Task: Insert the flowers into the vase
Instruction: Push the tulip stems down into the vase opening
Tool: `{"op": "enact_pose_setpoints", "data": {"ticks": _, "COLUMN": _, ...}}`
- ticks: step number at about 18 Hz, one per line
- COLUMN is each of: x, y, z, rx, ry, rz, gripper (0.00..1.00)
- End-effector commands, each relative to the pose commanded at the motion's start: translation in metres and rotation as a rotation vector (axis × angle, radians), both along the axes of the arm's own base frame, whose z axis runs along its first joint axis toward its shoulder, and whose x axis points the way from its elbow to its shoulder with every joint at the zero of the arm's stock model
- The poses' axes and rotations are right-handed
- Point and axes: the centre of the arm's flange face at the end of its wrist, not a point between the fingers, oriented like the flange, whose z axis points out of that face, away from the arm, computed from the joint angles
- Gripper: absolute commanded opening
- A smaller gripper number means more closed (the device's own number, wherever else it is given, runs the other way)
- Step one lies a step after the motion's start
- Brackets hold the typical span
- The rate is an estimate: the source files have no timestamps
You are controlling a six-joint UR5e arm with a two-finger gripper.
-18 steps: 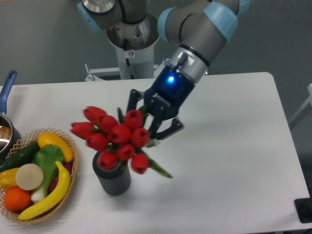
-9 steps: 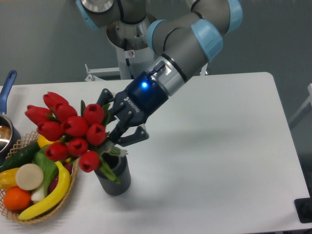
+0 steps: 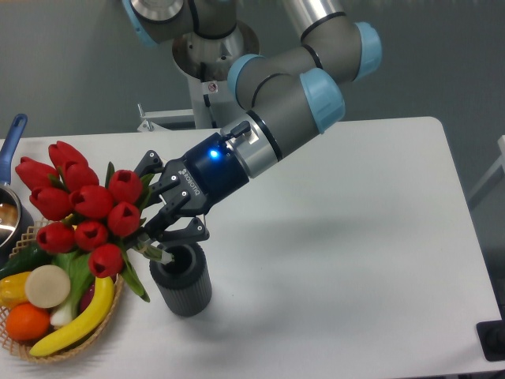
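Swung further left since half a second ago: the gripper [image 3: 162, 225] has rotated, and the flowers [image 3: 79, 209] now lean out over the wicker basket [image 3: 24, 347] instead of sitting above the vase [image 3: 181, 278]. A second back the tulip heads were bunched right over the vase mouth; now they're well left of it, heads up and away, stems pointing down-right toward the opening.

Current state:
- Jaws are clamped on the stems, low on the bunch, well above the vase rim. Stem ends are in view by the mouth; can't tell whether they're inside it, or how deep.
- Bunch is tilted hard, buds upper left, cut ends lower right. Lowest leaves hang over the basket edge, next to the banana [image 3: 79, 320] and green vegetables.
- Vase stands upright on the white worktop [image 3: 355, 237], just right of the basket, not visibly disturbed.
- Blue pan handle [image 3: 12, 142] at far left, out of the way.

Read: the tilt looks like a re-aim to feed the stems in end-first, since the heads are wider than the mouth. Can't tell whether insertion has started. Next it likely needs to bring the bunch back toward upright while pushing down, then release.

Risks: small vase, heavy bunch off to one side, so a sideways push on the rim could tip it. Leaves may snag the basket.
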Motion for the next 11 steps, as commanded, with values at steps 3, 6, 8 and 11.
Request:
{"op": "enact_pose_setpoints", "data": {"ticks": 3, "x": -0.014, "y": -0.016, "z": -0.016, "rx": 0.037, "ry": -0.030, "rz": 0.008, "gripper": 0.39}}
{"op": "enact_pose_setpoints", "data": {"ticks": 6, "x": -0.016, "y": -0.021, "z": -0.027, "rx": 0.040, "ry": -0.042, "rz": 0.011, "gripper": 0.39}}
{"op": "enact_pose_setpoints", "data": {"ticks": 8, "x": -0.016, "y": -0.021, "z": -0.030, "rx": 0.038, "ry": -0.044, "rz": 0.011, "gripper": 0.39}}
{"op": "enact_pose_setpoints", "data": {"ticks": 11, "x": -0.014, "y": -0.020, "z": -0.039, "rx": 0.026, "ry": -0.060, "rz": 0.008, "gripper": 0.39}}
